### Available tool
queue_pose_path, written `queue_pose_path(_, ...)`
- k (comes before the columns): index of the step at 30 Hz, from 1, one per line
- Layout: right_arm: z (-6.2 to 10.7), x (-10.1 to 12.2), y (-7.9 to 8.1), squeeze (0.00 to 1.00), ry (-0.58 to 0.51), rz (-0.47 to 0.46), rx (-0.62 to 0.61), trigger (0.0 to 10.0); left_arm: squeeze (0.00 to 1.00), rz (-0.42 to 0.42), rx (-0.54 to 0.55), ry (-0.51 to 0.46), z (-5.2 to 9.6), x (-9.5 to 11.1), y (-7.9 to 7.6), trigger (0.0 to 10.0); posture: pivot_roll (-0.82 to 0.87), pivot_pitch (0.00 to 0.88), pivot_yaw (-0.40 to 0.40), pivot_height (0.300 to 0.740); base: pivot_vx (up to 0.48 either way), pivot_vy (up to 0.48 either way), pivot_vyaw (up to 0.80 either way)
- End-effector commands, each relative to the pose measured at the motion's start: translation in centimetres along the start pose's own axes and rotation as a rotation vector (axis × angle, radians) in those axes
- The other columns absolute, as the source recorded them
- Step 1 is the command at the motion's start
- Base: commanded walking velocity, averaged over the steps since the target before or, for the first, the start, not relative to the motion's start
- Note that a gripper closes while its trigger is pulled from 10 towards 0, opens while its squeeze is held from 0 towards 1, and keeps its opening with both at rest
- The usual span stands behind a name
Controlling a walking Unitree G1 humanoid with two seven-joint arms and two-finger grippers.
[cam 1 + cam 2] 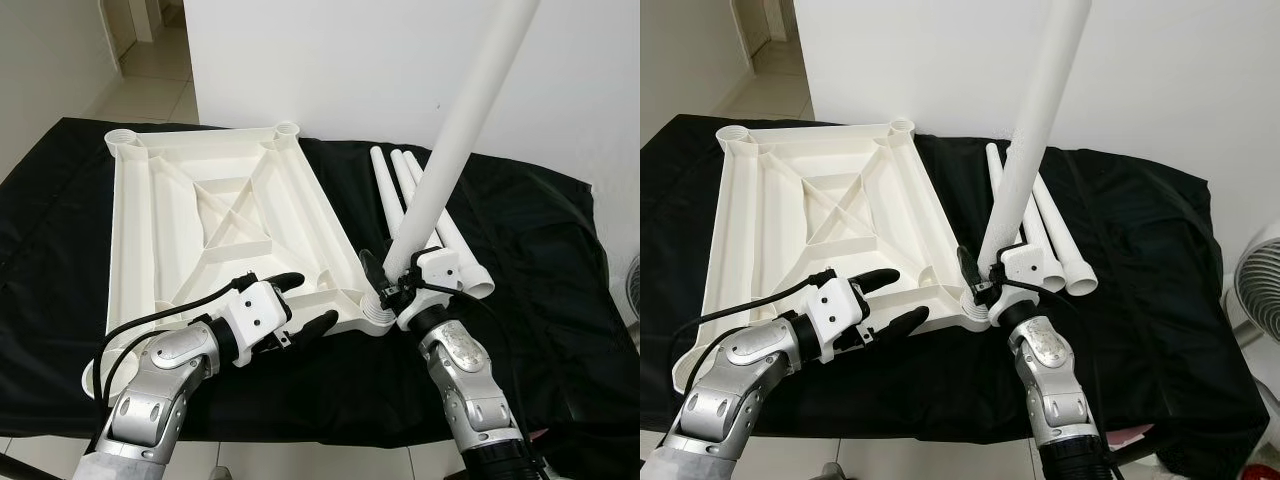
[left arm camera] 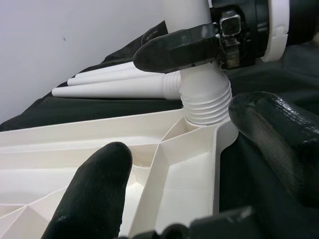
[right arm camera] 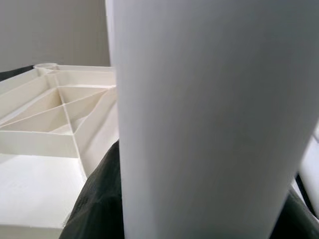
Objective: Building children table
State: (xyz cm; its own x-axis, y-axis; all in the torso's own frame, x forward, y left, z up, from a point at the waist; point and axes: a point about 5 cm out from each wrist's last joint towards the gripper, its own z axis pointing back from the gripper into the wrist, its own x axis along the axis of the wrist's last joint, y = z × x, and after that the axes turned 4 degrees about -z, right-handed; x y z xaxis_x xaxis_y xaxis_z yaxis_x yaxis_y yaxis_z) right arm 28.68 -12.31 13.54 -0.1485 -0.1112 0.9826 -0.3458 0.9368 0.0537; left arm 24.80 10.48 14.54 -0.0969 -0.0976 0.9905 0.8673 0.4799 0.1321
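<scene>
Readable text: none in any view.
White ribbed plastic tabletop panel (image 1: pixel 215 225): plain moulded surface, no lettering or numbers.
Long white plastic leg tube (image 1: pixel 455 150): blank, no label or brand.
White gripper housings: no marking that can be read.
Black cloth cover (image 1: pixel 540 260): no print or tag legible.

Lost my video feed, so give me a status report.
Right gripper shut on leg, its threaded end at tabletop corner socket. Left gripper open at tabletop edge. Three spare legs beside, not obstructing.
</scene>
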Motion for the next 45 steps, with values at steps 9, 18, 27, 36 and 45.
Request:
queue_pose_path(9, -1.1, -1.9, -0.8, 0.00, 0.089, 0.016, -0.225, 10.0, 0.00, -0.005, 0.094, 0.009, -0.1, 0.0, 0.3, 10.0, 0.05, 0.006, -0.072, 0.740, 0.000, 0.000, 0.00)
queue_pose_path(18, -2.1, -1.9, -0.7, 0.00, 0.077, 0.013, -0.328, 10.0, 0.00, -0.008, 0.093, 0.008, -0.2, 0.1, 0.3, 10.0, 0.06, 0.011, -0.076, 0.740, 0.000, 0.000, 0.00)
queue_pose_path(27, -2.4, -2.2, -0.6, 0.00, 0.070, -0.027, -0.392, 10.0, 0.00, -0.008, 0.100, 0.005, -0.1, 0.1, 0.3, 10.0, 0.06, 0.019, -0.077, 0.740, 0.000, 0.000, 0.00)
queue_pose_path(36, -2.0, -2.5, 0.0, 0.00, 0.082, 0.021, -0.243, 10.0, 0.00, -0.014, 0.100, 0.003, -0.1, 0.2, 0.5, 10.0, 0.05, 0.020, -0.068, 0.740, 0.000, 0.000, 0.00)
queue_pose_path(45, -0.8, -3.3, -0.2, 0.00, 0.126, 0.062, -0.137, 10.0, 0.00, -0.016, 0.091, 0.003, -0.2, 0.3, 0.7, 10.0, 0.04, 0.024, -0.058, 0.740, 0.000, 0.000, 0.00)
